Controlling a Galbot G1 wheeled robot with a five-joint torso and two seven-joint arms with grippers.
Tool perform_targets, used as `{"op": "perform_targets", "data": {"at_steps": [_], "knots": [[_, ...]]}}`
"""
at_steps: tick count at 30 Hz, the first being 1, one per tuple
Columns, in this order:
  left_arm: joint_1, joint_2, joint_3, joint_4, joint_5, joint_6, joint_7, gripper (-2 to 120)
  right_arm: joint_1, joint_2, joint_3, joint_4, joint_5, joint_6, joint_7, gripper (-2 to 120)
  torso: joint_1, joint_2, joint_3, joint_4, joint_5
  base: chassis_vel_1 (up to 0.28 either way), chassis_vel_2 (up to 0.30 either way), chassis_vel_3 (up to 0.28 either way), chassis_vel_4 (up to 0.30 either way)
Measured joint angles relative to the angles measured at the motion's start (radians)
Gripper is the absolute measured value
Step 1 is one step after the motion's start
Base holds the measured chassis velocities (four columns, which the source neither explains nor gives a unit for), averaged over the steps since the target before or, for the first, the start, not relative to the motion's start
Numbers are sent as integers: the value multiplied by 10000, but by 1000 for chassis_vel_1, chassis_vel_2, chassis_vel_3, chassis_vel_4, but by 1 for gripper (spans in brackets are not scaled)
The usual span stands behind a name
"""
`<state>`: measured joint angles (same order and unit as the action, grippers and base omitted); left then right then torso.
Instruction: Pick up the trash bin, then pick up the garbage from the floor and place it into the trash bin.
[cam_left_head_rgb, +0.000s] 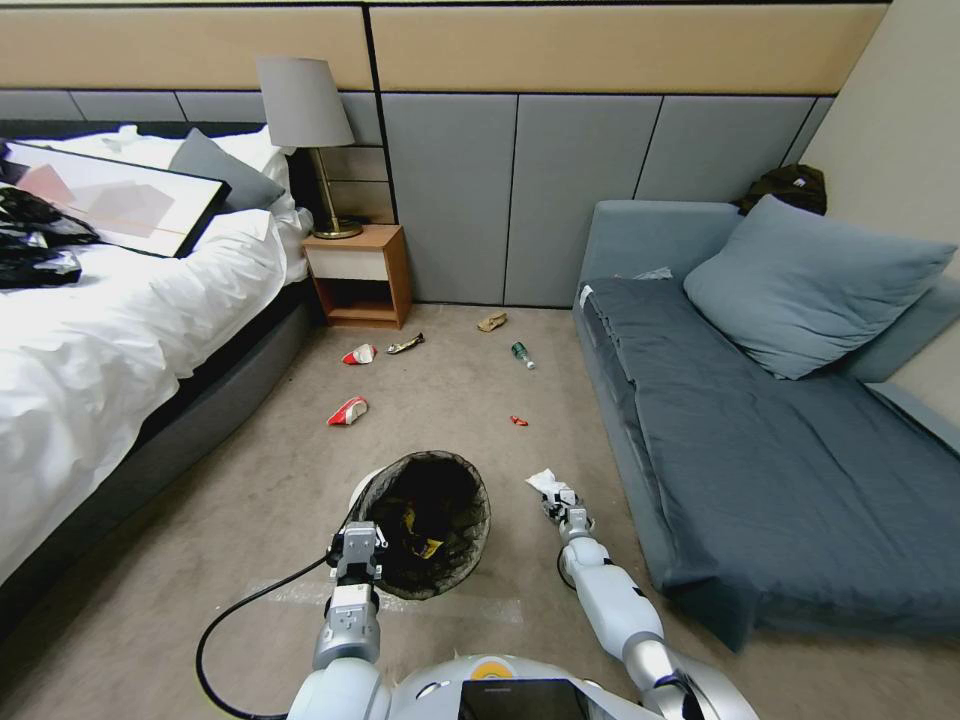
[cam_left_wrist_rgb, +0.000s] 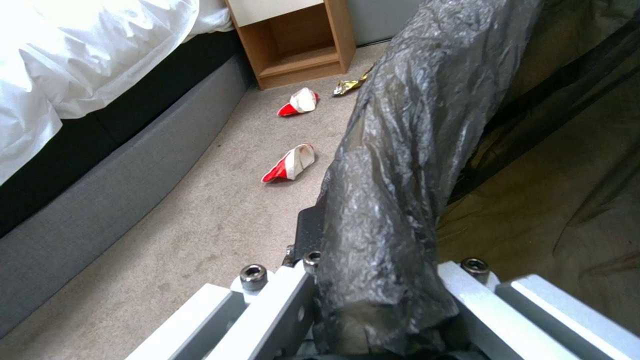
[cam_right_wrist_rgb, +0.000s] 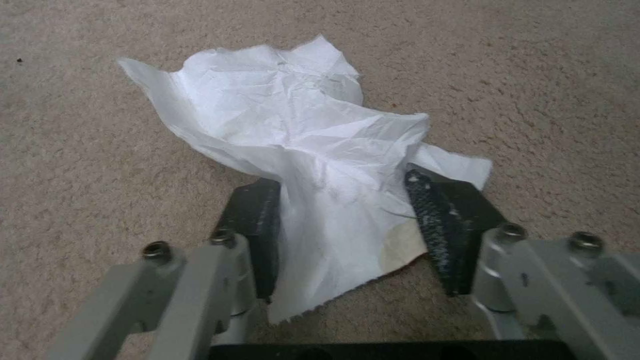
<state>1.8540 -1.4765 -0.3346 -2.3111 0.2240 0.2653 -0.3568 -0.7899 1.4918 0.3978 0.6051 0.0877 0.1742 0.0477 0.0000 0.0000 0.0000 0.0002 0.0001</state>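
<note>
Currently one trash bin (cam_left_head_rgb: 432, 525) is held off the floor (cam_left_head_rgb: 250, 500) by the left gripper (cam_left_head_rgb: 357, 548), whose fingers are clamped on the near rim over the folded black liner (cam_left_wrist_rgb: 407, 150); the bin is tilted with its mouth toward the camera, apparently so that litter can be dropped in from the right, and yellow scraps are already seen inside. Just beside the bin, toward the sofa (cam_left_head_rgb: 760, 420), one crumpled white tissue (cam_right_wrist_rgb: 313, 145) lies on the floor, and the right gripper (cam_right_wrist_rgb: 347, 220) is lowered over it with its pads (cam_right_wrist_rgb: 440, 220) set narrowly on either side of the paper, touching it but, by the look of it, not yet fully pinched. Farther out, between the bed (cam_left_head_rgb: 120, 330) and the sofa, the remaining garbage is counted: two red-and-white wrappers (cam_left_head_rgb: 348, 411), one gold foil wrapper (cam_left_head_rgb: 405, 344), one brown crumpled paper (cam_left_head_rgb: 492, 321) near the wall, one green bottle (cam_left_head_rgb: 522, 354), and one small red scrap (cam_left_head_rgb: 518, 421). These six pieces are spread well apart, so each is judged to need its own approach.
</note>
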Motion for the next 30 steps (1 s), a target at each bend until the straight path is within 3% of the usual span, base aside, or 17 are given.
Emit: {"op": "perform_targets", "data": {"at_steps": [2, 12, 23, 30], "knots": [[20, 16, 0, -6, 3, -4, -6, 1, 27, -4, 1, -18, -6, 6, 0, 32, 0, 1, 0, 1, 3, 0, 0, 0, 0], [7, 47, 24, -20, 5, -17, -9, 1, -6, -92, 46, -24, -3, 70, 20, 0, 0, 0, 0, -3, -1, 0, 0, 0, 0], [-12, 46, 27, -11, -1, -23, -9, 1, -138, -181, 65, 83, -9, 175, 33, 0, 0, 0, 0, -1, 0, 0, 0, 0, 0], [-10, 24, 23, -15, 10, -24, 2, 1, -768, -299, 37, 1361, 19, 136, 332, 0, 0, 0, 1, -4, 0, 0, 0, 0, 0]]}}
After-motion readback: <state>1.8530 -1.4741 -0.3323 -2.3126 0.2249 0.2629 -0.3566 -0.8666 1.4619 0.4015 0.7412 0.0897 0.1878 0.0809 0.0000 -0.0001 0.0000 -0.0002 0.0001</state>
